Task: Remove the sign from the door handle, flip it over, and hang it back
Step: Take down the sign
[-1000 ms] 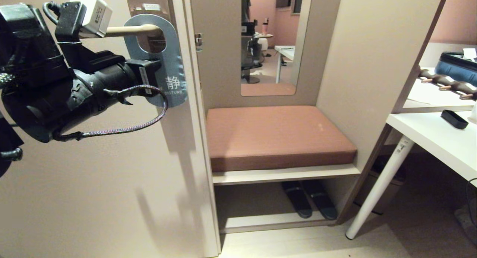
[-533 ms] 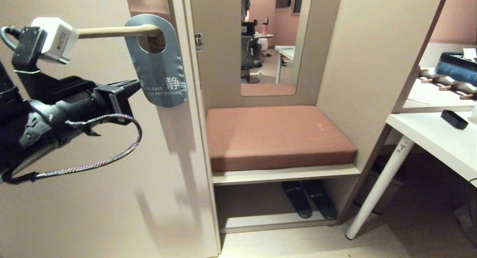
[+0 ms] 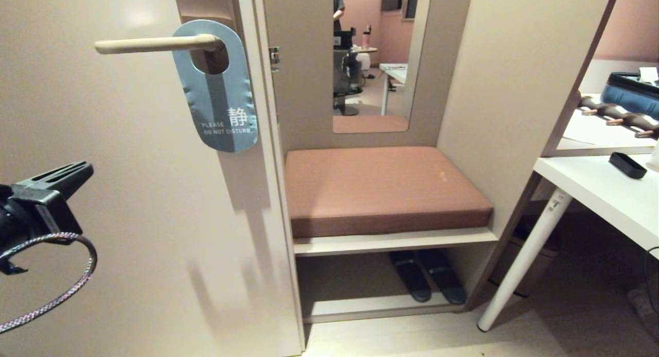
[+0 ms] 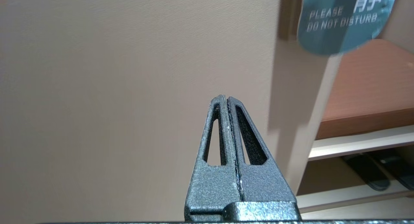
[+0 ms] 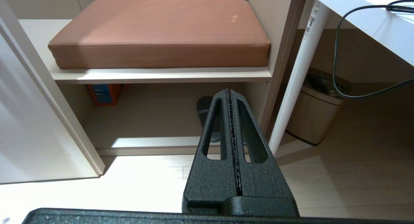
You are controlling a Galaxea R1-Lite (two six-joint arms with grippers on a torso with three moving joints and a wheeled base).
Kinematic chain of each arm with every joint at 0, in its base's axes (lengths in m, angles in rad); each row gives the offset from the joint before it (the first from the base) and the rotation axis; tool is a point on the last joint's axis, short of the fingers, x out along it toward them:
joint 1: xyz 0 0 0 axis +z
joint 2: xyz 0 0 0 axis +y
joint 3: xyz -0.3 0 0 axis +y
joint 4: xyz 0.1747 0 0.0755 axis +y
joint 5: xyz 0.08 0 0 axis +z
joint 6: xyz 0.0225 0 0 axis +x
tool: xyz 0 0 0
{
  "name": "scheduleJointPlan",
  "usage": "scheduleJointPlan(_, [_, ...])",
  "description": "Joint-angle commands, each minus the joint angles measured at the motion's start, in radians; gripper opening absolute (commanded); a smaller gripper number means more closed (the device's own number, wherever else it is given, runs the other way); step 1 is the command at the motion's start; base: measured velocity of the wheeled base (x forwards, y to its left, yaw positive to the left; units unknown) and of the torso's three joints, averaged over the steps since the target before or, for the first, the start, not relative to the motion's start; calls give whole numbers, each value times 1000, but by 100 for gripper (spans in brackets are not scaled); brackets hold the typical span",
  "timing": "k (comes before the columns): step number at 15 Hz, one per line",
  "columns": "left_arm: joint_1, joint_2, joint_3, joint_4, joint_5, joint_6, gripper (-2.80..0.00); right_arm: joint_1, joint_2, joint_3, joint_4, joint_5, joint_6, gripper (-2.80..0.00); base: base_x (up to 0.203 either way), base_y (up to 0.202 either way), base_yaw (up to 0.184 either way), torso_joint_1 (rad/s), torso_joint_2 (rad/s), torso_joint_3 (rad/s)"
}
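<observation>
Blue-grey "DO NOT DISTURB" face out, the sign (image 3: pixel 219 89) hangs by its hole on the door handle (image 3: pixel 154 44). At its eight o'clock, well apart, the left pincer (image 3: pixel 77 170) is pressed together, empty. Right pincer (image 5: pixel 230 92) is pressed together too, pointing toward the slippers (image 3: pixel 427 274) under the cushion (image 3: pixel 381 187).

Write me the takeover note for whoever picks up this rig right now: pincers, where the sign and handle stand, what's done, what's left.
Left pincer: shut, empty, low at the robot's left in front of the door, apart from the sign.
Right pincer: shut, empty, parked, pointing toward the shelf under the cushion.
Sign: hanging by its hole on the door handle, blue-grey PLEASE DO NOT DISTURB face outward.
Done: judging by the face showing, the sign looks flipped and rehung.
Left: probably nothing but parking the left arm; confirm that the sign hangs steady.
</observation>
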Motion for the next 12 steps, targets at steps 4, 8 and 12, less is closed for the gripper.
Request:
scheduleJointPlan(4, [18, -219, 160, -4, 6, 5, -280, 0, 0, 0, 1, 0, 0, -280, 0, 0, 0, 0, 0, 0])
scheduleJointPlan(8, [-7, -431, 312, -4, 7, 2, -280, -1, 0, 0, 1, 0, 0, -280, 0, 0, 0, 0, 0, 0])
scheduleJointPlan(12, [21, -607, 476, 1, 1, 5, -280, 1, 0, 0, 1, 0, 0, -280, 0, 0, 0, 0, 0, 0])
